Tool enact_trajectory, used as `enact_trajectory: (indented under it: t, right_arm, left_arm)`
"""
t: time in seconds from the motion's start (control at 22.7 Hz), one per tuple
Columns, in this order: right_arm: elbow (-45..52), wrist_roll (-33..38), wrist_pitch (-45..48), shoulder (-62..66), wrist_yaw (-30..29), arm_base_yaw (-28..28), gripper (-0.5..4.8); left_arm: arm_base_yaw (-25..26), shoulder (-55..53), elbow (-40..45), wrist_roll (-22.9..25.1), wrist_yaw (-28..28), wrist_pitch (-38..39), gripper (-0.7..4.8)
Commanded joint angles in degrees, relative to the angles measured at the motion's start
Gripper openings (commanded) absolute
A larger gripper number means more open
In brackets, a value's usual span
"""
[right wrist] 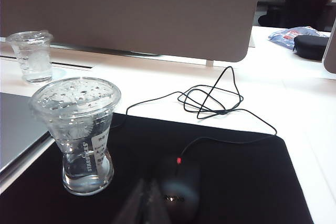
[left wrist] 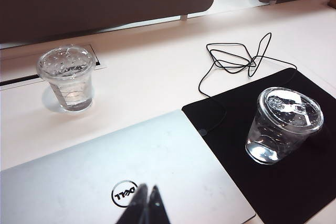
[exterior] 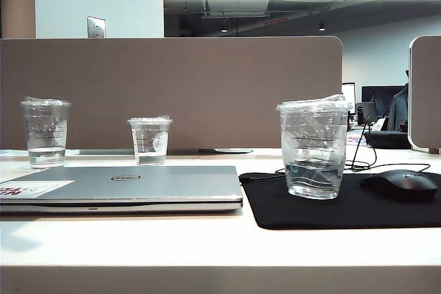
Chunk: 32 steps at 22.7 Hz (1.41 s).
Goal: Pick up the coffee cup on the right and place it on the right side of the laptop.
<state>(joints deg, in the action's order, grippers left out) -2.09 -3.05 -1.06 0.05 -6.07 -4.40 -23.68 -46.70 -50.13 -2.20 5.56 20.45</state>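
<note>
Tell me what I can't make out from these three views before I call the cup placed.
- Left gripper: cut off by the left wrist view's edge, only shut tips show over the laptop.
- Right gripper: blurred, near the mouse.
- Both arms: absent from the exterior view.
- Coffee cup print: too small.

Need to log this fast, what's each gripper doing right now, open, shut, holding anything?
Left gripper: jaws shut, holding nothing, above the laptop.
Right gripper: jaws shut, holding nothing, above the mouse mat near the coffee cup.
</note>
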Motion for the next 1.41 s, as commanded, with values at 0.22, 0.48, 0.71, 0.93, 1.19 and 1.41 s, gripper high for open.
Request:
enact_trajectory:
  t: [0.22,0.48,0.71,0.93,1.19,1.41]
  right_arm:
    - [2.0,3.4,7.4,-0.1,0.2,0.7,-0.02]
    - [2.0,5.1,6.3,-0.1,0.3,6.8,-0.02]
    - [2.0,5.0,-0.1,-0.1,4.9,7.4,-0.02]
    - [2.0,6.3,3.9,-0.1,3.9,7.4,-0.01]
    - [2.0,6.3,3.6,-0.1,3.4,7.5,0.0]
    - [2.0,6.3,3.4,-0.1,3.4,7.5,0.0]
  left_arm:
    - [0.0,0.1,-0.4,0.0,0.3,-0.8,-0.05]
    - [0.0,0.1,-0.4,0.0,0.2,-0.8,-0.05]
    - [0.0,0.1,-0.4,0.0,0.2,-0.8,-0.05]
    - [0.0,0.1,-0.4,0.0,0.2,-0.8,-0.05]
    - [0.0,0.1,-0.4,0.0,0.2,-0.8,-0.05]
    - [0.0,0.1,-0.4,0.0,0.2,-0.8,-0.05]
